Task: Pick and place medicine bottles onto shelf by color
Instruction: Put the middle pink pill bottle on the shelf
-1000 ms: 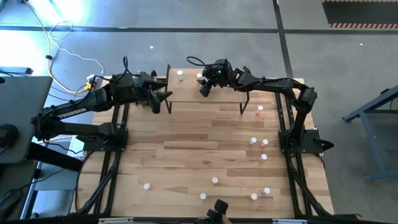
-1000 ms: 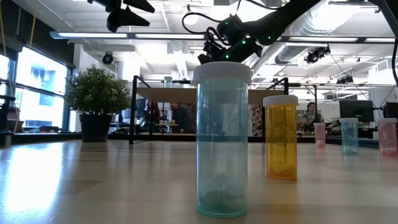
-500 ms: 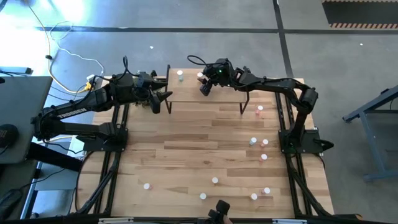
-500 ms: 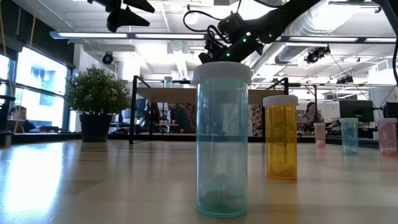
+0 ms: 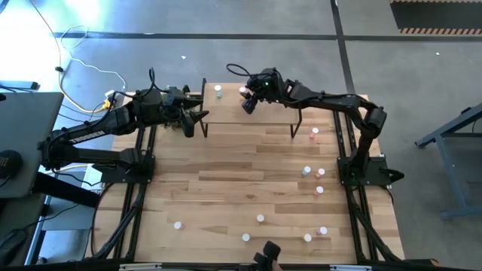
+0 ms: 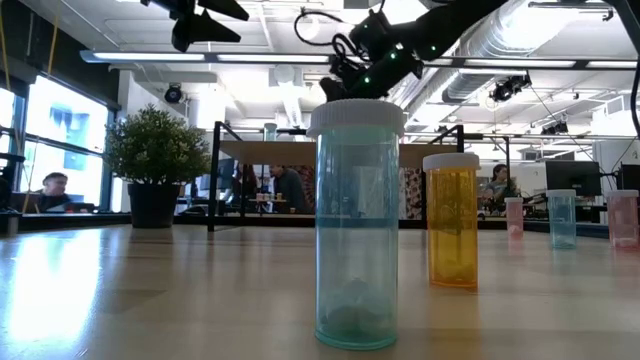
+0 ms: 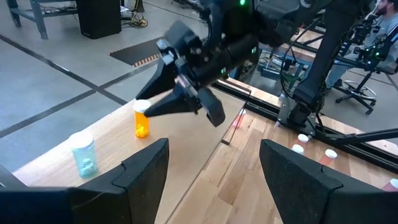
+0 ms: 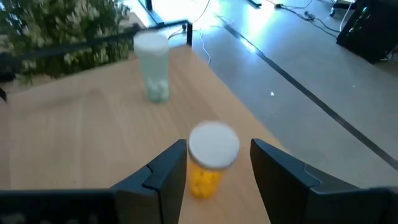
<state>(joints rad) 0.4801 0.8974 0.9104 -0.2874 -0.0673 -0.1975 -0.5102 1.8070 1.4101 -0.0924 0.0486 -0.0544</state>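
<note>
R gripper [image 5: 246,108] hangs over the small light-wood shelf on black legs [image 5: 226,110], fingers [image 8: 165,171] apart, nothing gripped, w/ the orange white-capped bottle [image 8: 209,159] just ahead on the shelf beside a pale green bottle [image 8: 153,66]. L gripper [image 5: 202,121] waits at the shelf's left end, fingers spread, empty.

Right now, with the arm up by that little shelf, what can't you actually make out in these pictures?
- Bottles on the table, high view: too small to tell colours.
- Shelf, low view: the big green bottle covers its middle.
- Orange bottle, right wrist view: blurred; contact with the right tool unclear.
- Green bottle's contents, left wrist view: too small.
</note>
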